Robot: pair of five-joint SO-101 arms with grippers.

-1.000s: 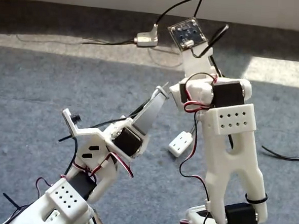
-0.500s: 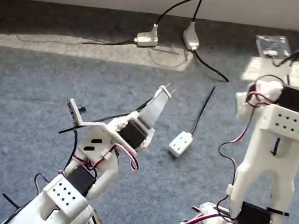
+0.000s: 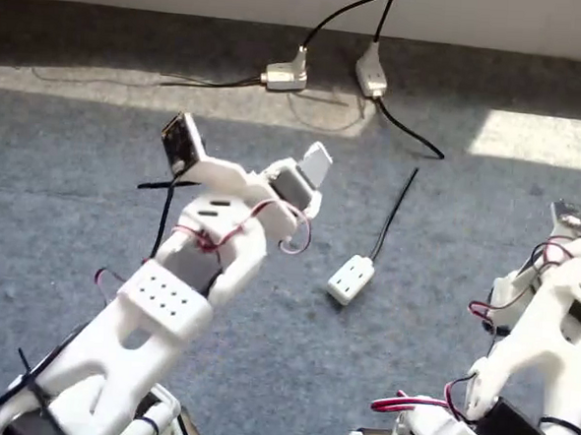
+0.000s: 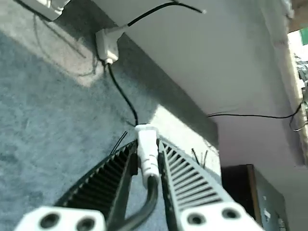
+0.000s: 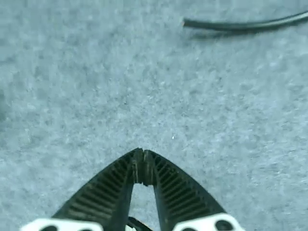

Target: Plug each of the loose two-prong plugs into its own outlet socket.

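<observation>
Two arms: left arm raised over the grey carpet; right arm low at the near right edge.
Left gripper: fingers clamped on a white plug. The plug sits lengthwise between the ribbed pads, held up off the carpet, and its black cord trails back toward the wrist.
Right gripper: fingertips pressed together with nothing between them, hanging over bare carpet.
Outlet socket: white block lying on the carpet between the arms; its black lead runs toward the wall.
Far connectors: a pale connector and a white connector lie near the wall, apart from each other, each on a black cable.
Loose cable: black, on the carpet beyond the right gripper.
</observation>
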